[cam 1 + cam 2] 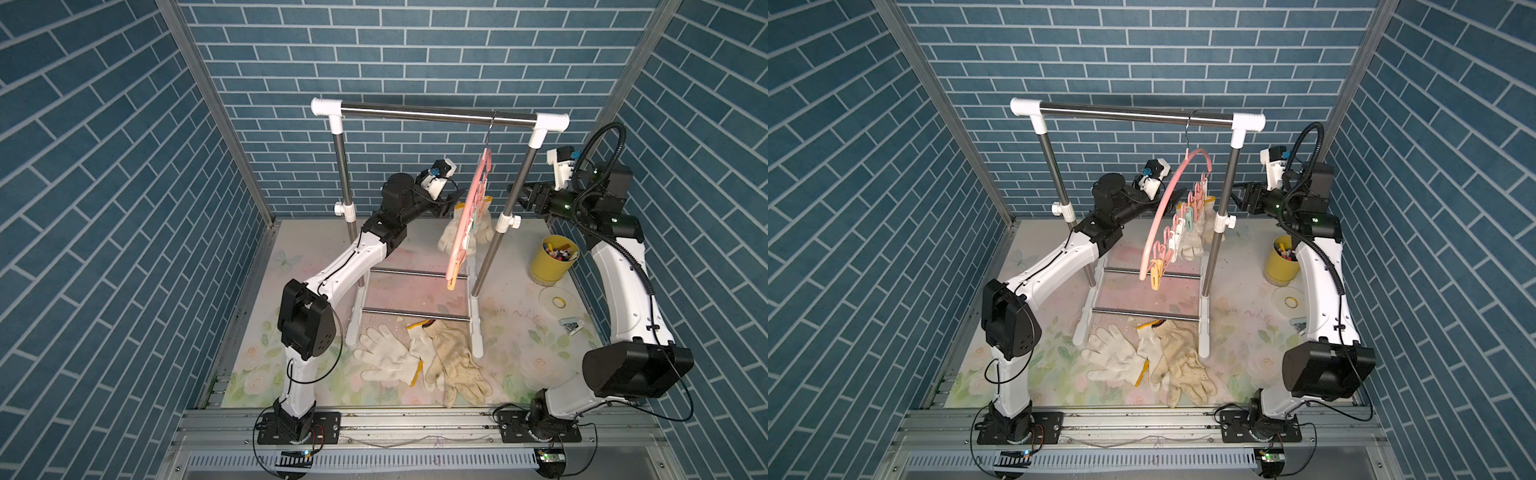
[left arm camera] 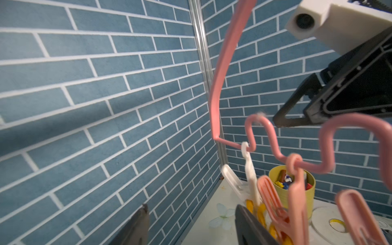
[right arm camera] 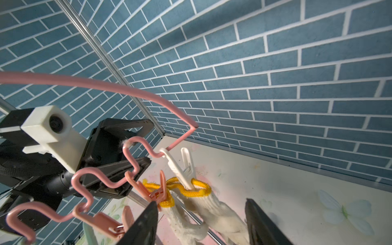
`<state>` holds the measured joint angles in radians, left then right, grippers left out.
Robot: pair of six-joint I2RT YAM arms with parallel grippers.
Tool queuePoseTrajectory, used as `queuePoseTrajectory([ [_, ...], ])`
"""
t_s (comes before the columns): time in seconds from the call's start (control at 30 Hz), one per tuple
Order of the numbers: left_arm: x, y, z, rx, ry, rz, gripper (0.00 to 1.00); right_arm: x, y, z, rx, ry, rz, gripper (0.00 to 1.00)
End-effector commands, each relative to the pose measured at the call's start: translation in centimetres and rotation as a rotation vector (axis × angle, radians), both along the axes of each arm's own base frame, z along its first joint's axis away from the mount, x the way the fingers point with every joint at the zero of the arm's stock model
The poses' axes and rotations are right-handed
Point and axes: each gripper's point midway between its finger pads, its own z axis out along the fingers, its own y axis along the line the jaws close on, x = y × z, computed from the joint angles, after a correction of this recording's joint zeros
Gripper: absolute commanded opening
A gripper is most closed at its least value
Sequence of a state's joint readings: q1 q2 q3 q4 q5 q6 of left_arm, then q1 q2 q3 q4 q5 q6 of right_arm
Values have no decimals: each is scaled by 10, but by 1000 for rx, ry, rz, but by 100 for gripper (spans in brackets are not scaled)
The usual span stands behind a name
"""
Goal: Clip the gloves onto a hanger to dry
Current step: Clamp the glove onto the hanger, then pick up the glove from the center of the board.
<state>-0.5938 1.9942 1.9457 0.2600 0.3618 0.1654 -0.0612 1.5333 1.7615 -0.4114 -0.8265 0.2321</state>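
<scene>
Apparently the step in hand is reaching in to grasp the hanger. Two clipped gloves (image 3: 191, 212) hang by their yellow cuffs from a white clip (image 3: 186, 167) and a pink clip (image 3: 161, 191) at the far end of the hanger (image 1: 1160, 208), while three loose gloves (image 1: 390, 357) lie on the floral mat (image 1: 519, 345). The left gripper (image 2: 191, 212) and right gripper (image 3: 201, 202) both have their fingers spread, pinching nothing. Each should go straight in so no fingertip hooks the wavy rail (image 2: 358, 119). Room is tight beside the rack post (image 1: 521, 178), but the mat's front offers open room.
</scene>
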Motion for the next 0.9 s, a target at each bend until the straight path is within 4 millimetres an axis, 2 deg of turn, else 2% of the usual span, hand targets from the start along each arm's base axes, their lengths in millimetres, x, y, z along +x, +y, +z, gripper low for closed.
queuePoseTrajectory([
  [0.0, -4, 29, 40, -132, 28, -2, 80, -13, -9, 30, 33, -81, -47, 65],
  [0.1, -15, 42, 50, -192, 7, -64, 72, -26, -15, 42, 47, -116, -75, 65],
  [0.17, -25, 57, 58, -285, -20, -68, 66, -38, -17, 46, 47, -135, -92, 65],
  [0.23, -32, 68, 61, -350, 7, -84, 67, -51, -20, 48, 43, -151, -117, 65],
  [0.3, -31, 69, 60, -346, 67, -104, 65, -69, -24, 51, 40, -170, -143, 67],
  [0.4, -45, 65, 55, -294, 100, -160, 55, -95, -26, 50, 31, -182, -174, 69],
  [0.53, -75, 70, 50, -226, 57, -206, 33, -128, -30, 41, 15, -168, -225, 71],
  [0.7, -109, 81, 35, -172, 156, -234, 36, -159, -39, 8, 26, -73, -321, 71],
  [0.8, -125, 92, 11, -179, 297, -196, 47, -171, -48, -19, 35, 7, -394, 71],
  [0.87, -139, 96, -13, -177, 403, -163, 48, -177, -54, -39, 27, 58, -438, 71],
])
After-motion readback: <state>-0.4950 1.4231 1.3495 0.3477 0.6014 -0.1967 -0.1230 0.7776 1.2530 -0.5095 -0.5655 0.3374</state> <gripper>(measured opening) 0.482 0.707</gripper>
